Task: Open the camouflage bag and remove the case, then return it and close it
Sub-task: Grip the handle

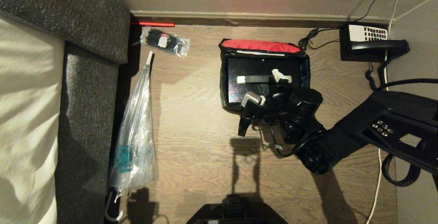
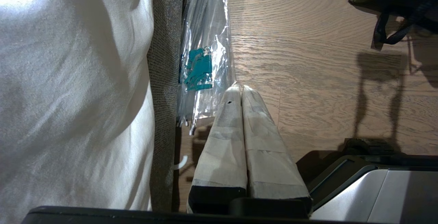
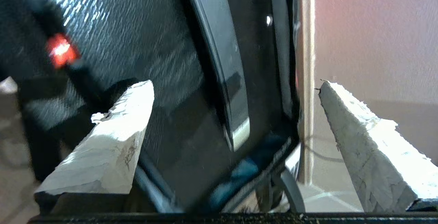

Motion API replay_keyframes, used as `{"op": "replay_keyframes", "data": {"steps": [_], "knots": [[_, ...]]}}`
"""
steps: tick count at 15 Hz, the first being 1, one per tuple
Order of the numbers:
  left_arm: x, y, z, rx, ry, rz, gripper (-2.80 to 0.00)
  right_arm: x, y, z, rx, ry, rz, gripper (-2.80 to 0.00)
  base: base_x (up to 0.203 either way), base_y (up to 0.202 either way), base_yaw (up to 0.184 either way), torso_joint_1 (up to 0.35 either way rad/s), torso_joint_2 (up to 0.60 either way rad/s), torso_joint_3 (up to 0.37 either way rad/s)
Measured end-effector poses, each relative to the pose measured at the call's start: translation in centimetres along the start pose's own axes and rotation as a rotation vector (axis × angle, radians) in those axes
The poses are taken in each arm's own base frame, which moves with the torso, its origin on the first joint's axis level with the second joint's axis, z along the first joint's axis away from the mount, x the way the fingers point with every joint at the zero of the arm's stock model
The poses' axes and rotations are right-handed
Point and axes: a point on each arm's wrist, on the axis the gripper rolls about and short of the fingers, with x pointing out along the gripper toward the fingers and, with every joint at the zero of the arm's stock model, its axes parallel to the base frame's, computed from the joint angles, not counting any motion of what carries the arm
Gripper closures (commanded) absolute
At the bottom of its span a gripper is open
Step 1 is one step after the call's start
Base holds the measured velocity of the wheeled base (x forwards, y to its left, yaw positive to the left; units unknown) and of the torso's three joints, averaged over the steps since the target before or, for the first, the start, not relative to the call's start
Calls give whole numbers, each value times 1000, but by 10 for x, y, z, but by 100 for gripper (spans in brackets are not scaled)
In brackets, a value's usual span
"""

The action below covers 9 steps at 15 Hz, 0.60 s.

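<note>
Right gripper jaws spread wide, empty, hanging over the near right part of the open camouflage bag on the floor. The case lies flat inside; its strap handle runs left-right across the bag, just beyond the gap between the jaws. Judgement: short reach forward, jaws straddling the strap. Left gripper jaws closed, parked well off beside the bed; right arm far nearer.

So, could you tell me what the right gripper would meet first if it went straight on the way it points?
Probably the case in the open camouflage bag, near its strap handle; depth is unclear.
</note>
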Motion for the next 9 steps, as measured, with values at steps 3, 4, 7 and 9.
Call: {"op": "replay_keyframes", "data": {"steps": [3,4,7,9], "knots": [[0,0,0,0,0,0,0,16,-2,-12,-67,-62,-30,-280,0,0,0,0,0,0],[0,0,0,0,0,0,0,20,-3,-15,-82,-83,-38,-280,0,0,0,0,0,0],[0,0,0,0,0,1,0,28,-6,-24,-126,-126,-60,-280,0,0,0,0,0,0],[0,0,0,0,0,0,0,33,-8,-24,-130,-129,-78,-280,0,0,0,0,0,0]]}}
